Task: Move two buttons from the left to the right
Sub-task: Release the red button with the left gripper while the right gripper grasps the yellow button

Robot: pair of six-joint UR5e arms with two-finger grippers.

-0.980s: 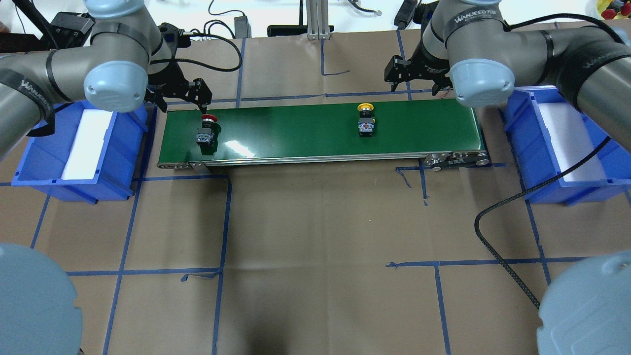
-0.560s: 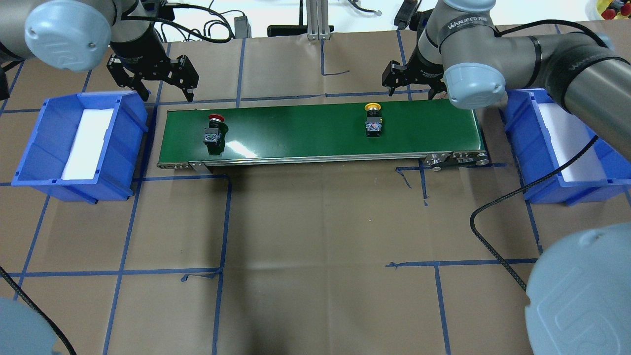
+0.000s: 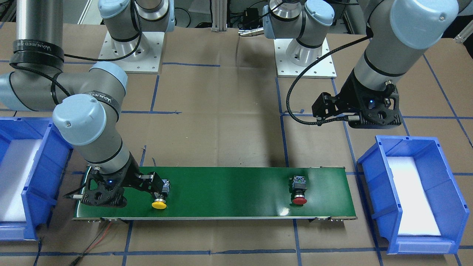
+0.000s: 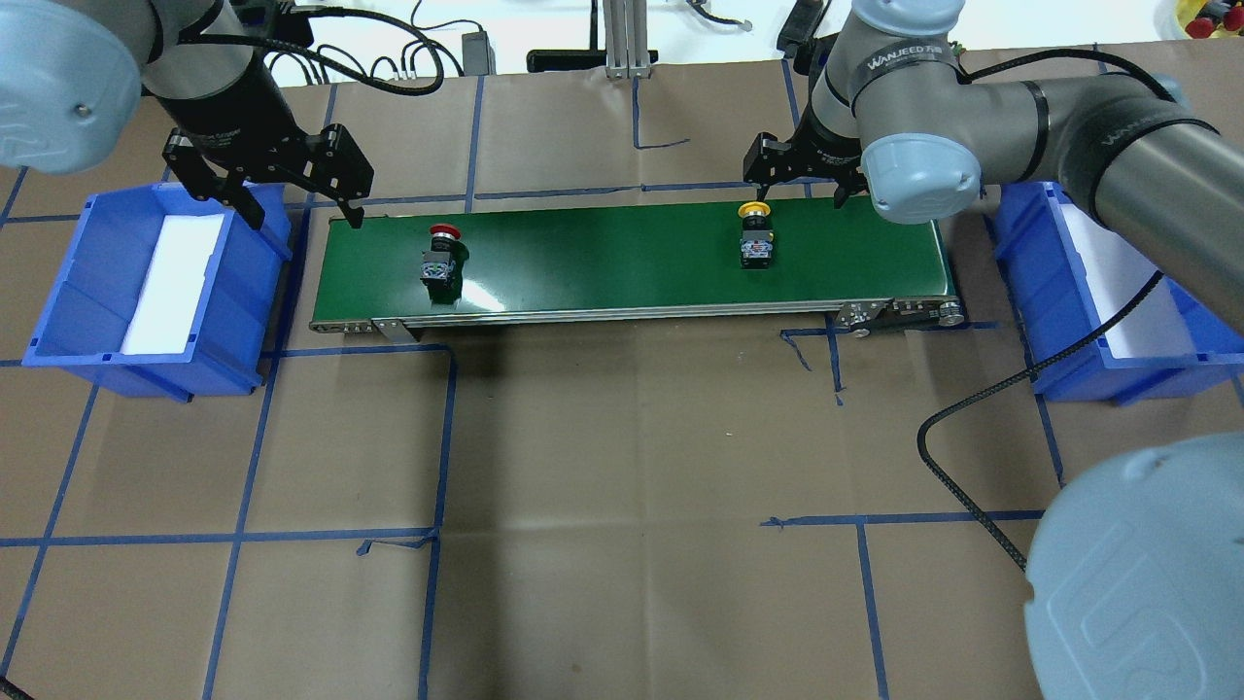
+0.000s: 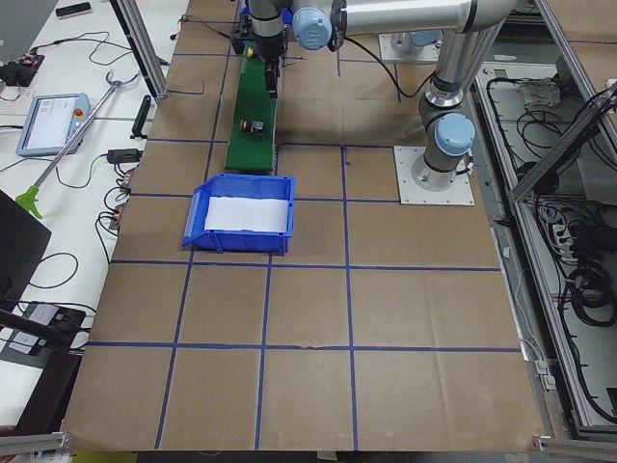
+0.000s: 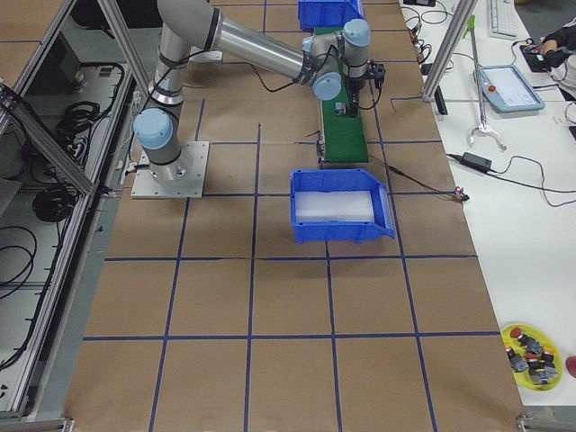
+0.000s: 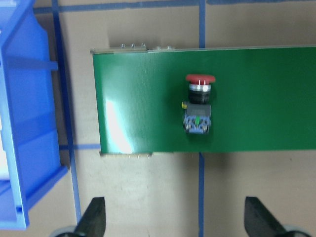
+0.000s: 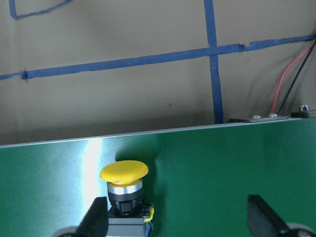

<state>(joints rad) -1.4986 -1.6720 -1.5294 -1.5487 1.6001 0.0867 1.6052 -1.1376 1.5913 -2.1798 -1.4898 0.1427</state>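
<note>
I see green belt [image 4: 603, 255] between left bin [image 4: 238, 326] and right bin [image 4: 1025, 282]. Left gripper [image 4: 303, 216] fingers apart, over belt's left end. Right gripper [image 4: 800, 199] fingers apart, yellow button [image 4: 754, 233] beside one finger, unclamped. Red button [image 4: 442, 255] lying on belt, left part.

Through the right wrist camera the yellow button [image 8: 124, 183] runs off the bottom edge, so its block is partly lost. Only the fingertips [image 8: 97, 215] of the right gripper [image 8: 178, 219] poke in there. From the front, that gripper covers part of the button's body. The left wrist view is soft: the red button [image 7: 198, 104] is blurred, the left bin [image 7: 24, 123] is cut at the side, and the left gripper [image 7: 176, 219] shows only its tips. From either end of the worktop both buttons are too small to read.
</note>
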